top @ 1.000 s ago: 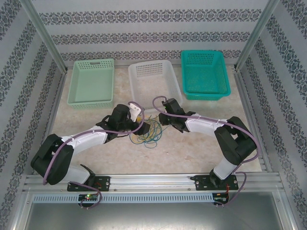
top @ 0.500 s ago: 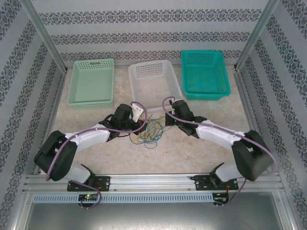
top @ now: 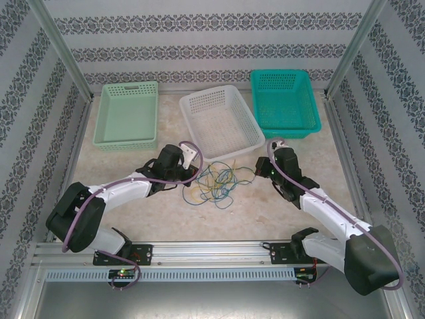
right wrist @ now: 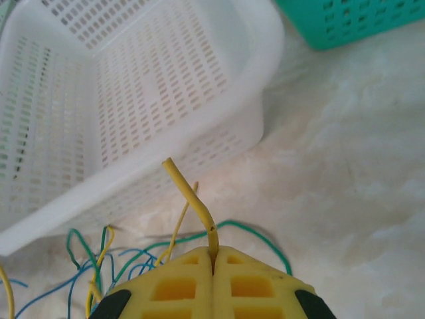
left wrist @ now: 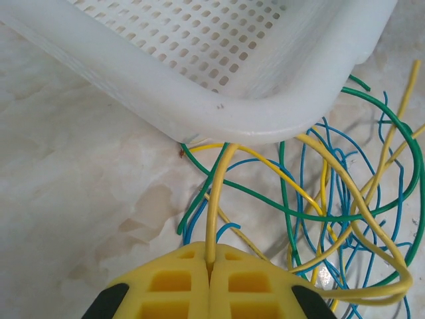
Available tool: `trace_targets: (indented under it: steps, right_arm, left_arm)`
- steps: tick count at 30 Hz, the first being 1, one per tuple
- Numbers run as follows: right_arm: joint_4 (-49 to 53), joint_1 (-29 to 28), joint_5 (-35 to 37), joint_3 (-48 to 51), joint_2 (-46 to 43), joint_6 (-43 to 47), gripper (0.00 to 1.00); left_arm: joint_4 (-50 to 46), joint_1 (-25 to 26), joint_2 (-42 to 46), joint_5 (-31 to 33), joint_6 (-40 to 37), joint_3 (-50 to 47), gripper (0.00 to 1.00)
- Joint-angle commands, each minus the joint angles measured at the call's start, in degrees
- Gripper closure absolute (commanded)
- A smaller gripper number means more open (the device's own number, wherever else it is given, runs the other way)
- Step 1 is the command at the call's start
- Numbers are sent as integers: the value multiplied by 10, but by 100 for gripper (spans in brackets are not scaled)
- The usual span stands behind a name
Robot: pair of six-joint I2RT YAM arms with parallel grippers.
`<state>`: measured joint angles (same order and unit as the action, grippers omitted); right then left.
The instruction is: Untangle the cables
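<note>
At the centre of the top view, the cables [top: 216, 181] are seen as a loose knot of yellow, blue and green on the worktop [top: 252, 216], just below the near edge of the white basket [top: 229, 150]. The knot is flanked by the left arm [top: 126, 189] and the right arm [top: 322, 206], so it can be pulled on from opposite sides. A pale green basket [top: 126, 142] at upper left and a teal basket [top: 287, 133] at upper right are set well apart from it, presumably as bins for sorted strands.

Through the left wrist view, the left jaws are shown pressed together at the bottom edge. They are clamped on a yellow cable [left wrist: 214, 199] that rises from the seam toward the rounded corner of the white basket [left wrist: 265, 119]. Green and blue loops are piled at the right of the frame. This hold is judged to serve as an anchor.

Through the right wrist view, the right jaws are likewise closed, with a yellow cable [right wrist: 200, 209] pinched close to its free end, which sticks up at centre frame. The remaining cables [right wrist: 93, 266] lie at lower left, below the basket wall [right wrist: 219, 133]. A grip so near a tip is judged suited to drawing one strand out. Whether both jaws hold the same strand cannot be told.
</note>
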<state>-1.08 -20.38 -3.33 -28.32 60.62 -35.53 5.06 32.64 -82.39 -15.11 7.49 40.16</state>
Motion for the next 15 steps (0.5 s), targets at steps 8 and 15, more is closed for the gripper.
trace_targets:
  steps: [8, 15]
  right_arm:
    - [97, 21, 47, 23, -24, -54, 100]
    - [129, 42, 42, 10, -9, -45, 100]
  left_arm:
    - [-62, 5, 66, 117, -21, -14, 100]
    - [-97, 5, 127, 210, -26, -40, 100]
